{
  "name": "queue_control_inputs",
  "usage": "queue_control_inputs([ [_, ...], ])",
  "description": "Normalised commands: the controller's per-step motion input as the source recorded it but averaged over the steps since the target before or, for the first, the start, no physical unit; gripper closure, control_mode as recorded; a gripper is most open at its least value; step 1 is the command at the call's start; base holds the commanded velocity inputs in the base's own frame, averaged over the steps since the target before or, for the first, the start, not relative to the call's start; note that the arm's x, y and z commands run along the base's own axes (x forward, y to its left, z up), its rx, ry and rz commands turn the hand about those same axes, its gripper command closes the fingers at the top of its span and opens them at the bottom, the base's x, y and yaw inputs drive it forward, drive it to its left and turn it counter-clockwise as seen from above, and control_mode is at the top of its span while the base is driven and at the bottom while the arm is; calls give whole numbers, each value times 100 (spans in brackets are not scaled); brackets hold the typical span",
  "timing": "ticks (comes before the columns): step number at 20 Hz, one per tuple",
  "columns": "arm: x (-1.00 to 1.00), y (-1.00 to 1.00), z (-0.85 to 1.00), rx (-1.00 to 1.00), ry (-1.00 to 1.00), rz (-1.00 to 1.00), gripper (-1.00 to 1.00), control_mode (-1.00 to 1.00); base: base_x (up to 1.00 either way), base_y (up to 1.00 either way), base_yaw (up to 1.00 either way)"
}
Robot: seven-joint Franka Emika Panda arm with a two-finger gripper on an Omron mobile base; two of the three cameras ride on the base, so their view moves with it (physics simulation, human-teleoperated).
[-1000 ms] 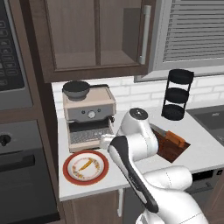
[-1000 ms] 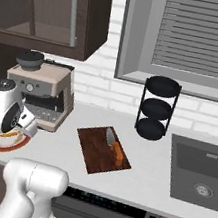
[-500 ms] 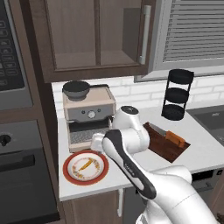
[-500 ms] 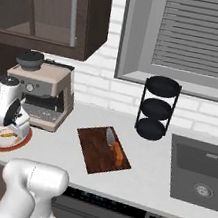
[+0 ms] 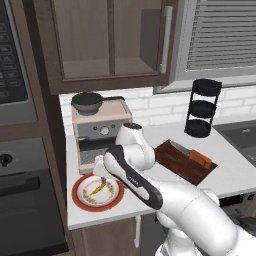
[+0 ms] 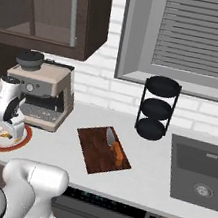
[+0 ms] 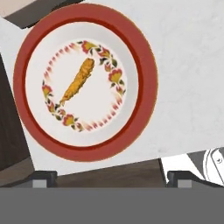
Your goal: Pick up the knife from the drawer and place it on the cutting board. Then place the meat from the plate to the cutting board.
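Arm has swung left so the gripper [image 5: 101, 176] hangs wide open over the plate [image 7: 148, 70] above the meat [image 7: 78, 81] (knife [image 6: 113, 145] already on cutting board [image 6: 95, 154]), grab comes next.

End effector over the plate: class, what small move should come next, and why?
Probably lower the open end effector straight onto the meat. The knife already lies on the cutting board, while the strip lies untouched on the plate below it.
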Motion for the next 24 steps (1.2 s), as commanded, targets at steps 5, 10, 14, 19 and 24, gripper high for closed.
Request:
queue_control_inputs([
  [5,21,22,-36,0,4,0,-100,-100,0,0,0],
  [10,18,11,-22,0,0,0,-100,-100,0,0,0],
  [14,19,2,-13,0,0,0,-100,-100,0,0,0],
  [19,19,3,-18,0,-4,-1,-100,-100,0,0,0],
  [24,18,18,-24,-1,-4,-1,-100,-100,0,0,0],
])
